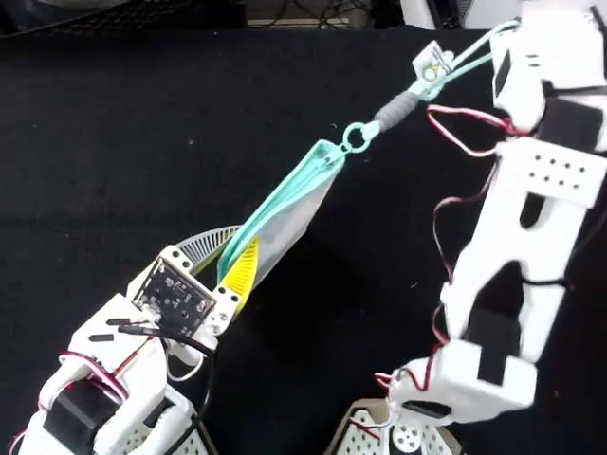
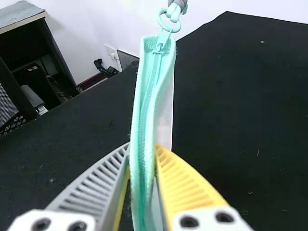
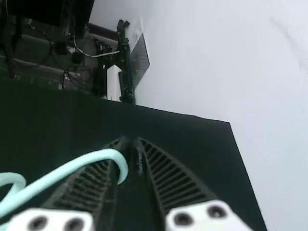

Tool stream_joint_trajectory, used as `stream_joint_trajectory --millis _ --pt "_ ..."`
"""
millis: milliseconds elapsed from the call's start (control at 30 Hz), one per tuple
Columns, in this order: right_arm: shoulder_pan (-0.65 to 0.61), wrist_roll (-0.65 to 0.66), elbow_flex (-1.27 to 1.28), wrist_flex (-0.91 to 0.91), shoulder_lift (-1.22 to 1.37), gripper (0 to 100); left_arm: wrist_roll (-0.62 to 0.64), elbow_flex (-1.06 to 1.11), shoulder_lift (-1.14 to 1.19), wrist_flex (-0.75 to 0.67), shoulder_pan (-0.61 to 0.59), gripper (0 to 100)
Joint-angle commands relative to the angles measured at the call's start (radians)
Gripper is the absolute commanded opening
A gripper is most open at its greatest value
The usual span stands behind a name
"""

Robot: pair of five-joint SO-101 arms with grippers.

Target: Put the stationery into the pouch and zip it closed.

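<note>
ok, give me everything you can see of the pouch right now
The pouch is slim and flat, with a mint-green zip along its top edge and a pale, translucent-looking body. It is held edge-up and taut above the black table. The left gripper clamps one end. At the other end the slider's ring joins a grey sleeve and a mint cord loop, seemingly pinched in the right gripper. The zip looks closed; its contents can't be made out.
</note>
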Motion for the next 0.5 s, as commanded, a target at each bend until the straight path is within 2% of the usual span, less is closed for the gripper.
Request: stream_joint_trajectory --millis 0,467 --pt "0.057 -0.018 -0.189 0.048 0.064 1.2 0.014 -0.038 -0.006 0.011 -0.008 3" --pt "0.051 -0.046 -0.558 0.238 0.278 1.2 0.014 -0.038 -0.006 0.012 -0.008 3"
